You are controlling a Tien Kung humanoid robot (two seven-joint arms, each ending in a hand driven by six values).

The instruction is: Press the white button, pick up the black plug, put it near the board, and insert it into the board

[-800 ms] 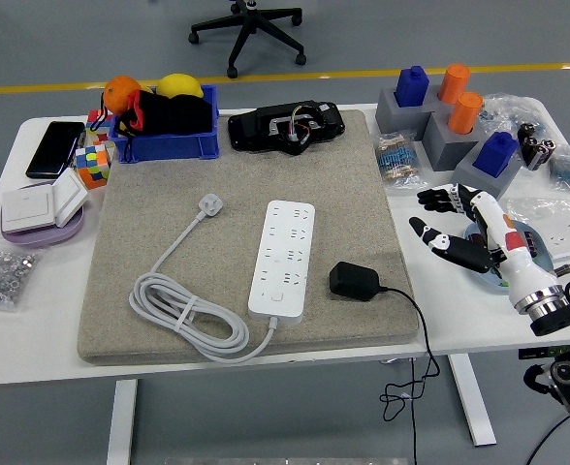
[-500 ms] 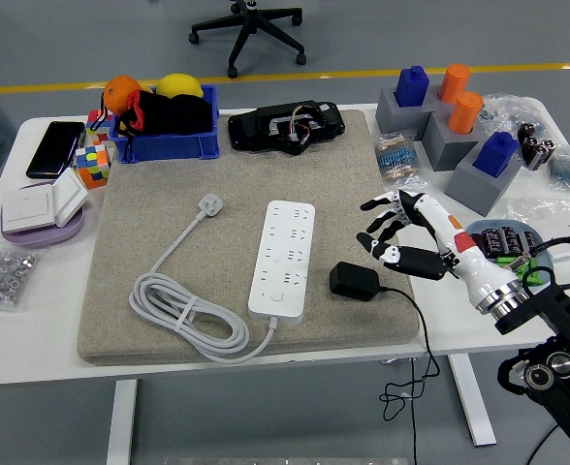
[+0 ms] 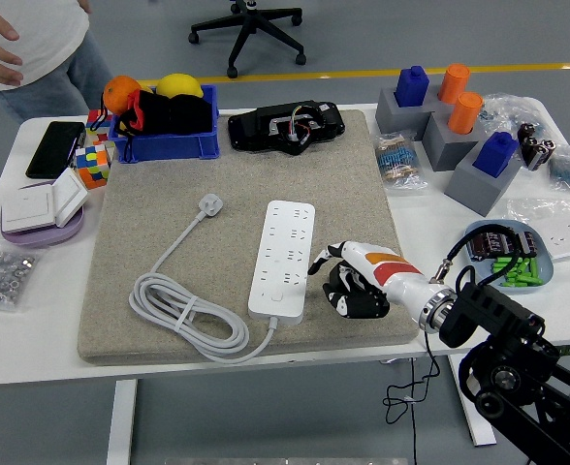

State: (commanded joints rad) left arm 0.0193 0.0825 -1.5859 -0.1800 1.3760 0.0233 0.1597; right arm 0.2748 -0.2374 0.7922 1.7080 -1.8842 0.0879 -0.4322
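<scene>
curled over the plug (image 3: 355,298) on the mat (image 3: 159,228), just right of the strip (image 3: 283,258), the right hand (image 3: 348,279) is seen; its fingers are curled shut with the index finger out. a person (image 3: 33,44) is seen far left.

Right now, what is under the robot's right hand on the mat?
The right hand covers the spot beside the white power strip. Dark shapes show beneath its fingers, but the black plug itself cannot be made out.

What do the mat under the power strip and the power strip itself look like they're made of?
The mat looks like felt or low-pile fabric: beige, speckled and matte, with soft edges. The power strip looks like hard moulded plastic: plain white, smooth, with crisp rounded corners. Neither can be confirmed by sight alone.
</scene>
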